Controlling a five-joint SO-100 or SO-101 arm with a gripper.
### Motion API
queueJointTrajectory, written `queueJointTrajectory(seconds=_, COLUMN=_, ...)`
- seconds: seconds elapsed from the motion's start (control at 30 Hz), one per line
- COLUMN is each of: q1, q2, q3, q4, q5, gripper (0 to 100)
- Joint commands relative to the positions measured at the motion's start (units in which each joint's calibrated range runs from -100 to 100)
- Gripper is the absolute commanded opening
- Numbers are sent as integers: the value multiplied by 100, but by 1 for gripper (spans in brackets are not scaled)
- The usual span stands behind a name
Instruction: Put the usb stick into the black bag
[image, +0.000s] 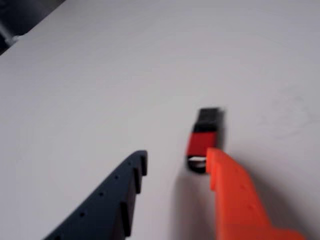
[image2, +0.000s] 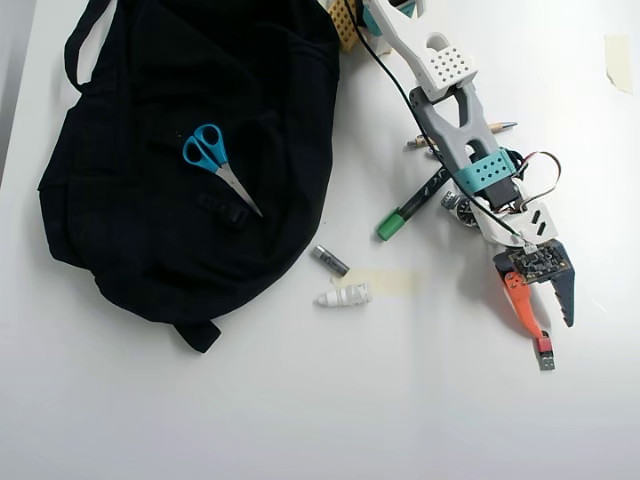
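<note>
Usb stick (image2: 544, 352) first: it lies flat on the white bench toward the right-hand edge in the overhead view, nearer the bottom edge than the top, and nothing is lifting it. Your gripper (image2: 558, 325) hangs right over it with its fingers spread apart. In the wrist view the orange finger (image: 235, 192) has its tip at, perhaps touching, the stick's near end, while the dark blue finger (image: 112, 205) stands off to the left with bare bench between it and the stick. So the stick sits against one finger rather than centred in the gap.

As I judge it, you are only at the approach; the grasp, the lift, the carry and the drop are all left. The black bag (image2: 180, 160) fills the top-left corner of the bench, well apart from the stick, with a pair of blue-handled scissors (image2: 215, 160) lying on it. A green-capped marker (image2: 412, 205), a dark grey cylinder (image2: 329, 260) and a white ribbed piece (image2: 344, 296) lie on the bench between bag and arm.
</note>
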Motion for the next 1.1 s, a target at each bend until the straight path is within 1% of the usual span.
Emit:
queueJointTrajectory(seconds=0.0, q1=-76, q2=-35, q3=-48, q4=-247, q5=189, gripper=16)
queueJointTrajectory(seconds=0.17, q1=-47, q2=31, q3=-48, q4=-256, q5=252, gripper=16)
queueJointTrajectory(seconds=0.4, q1=245, q2=131, q3=-129, q4=-264, q5=304, gripper=16)
queueJointTrajectory(seconds=0.53, q1=298, q2=131, q3=-129, q4=-264, q5=540, gripper=16)
queueJointTrajectory(seconds=0.63, q1=327, q2=122, q3=-129, q4=-264, q5=556, gripper=16)
queueJointTrajectory(seconds=0.73, q1=305, q2=122, q3=-129, q4=-264, q5=556, gripper=16)
queueJointTrajectory(seconds=0.87, q1=238, q2=172, q3=-48, q4=-626, q5=556, gripper=16)
queueJointTrajectory(seconds=1.07, q1=96, q2=280, q3=-39, q4=-643, q5=556, gripper=16)
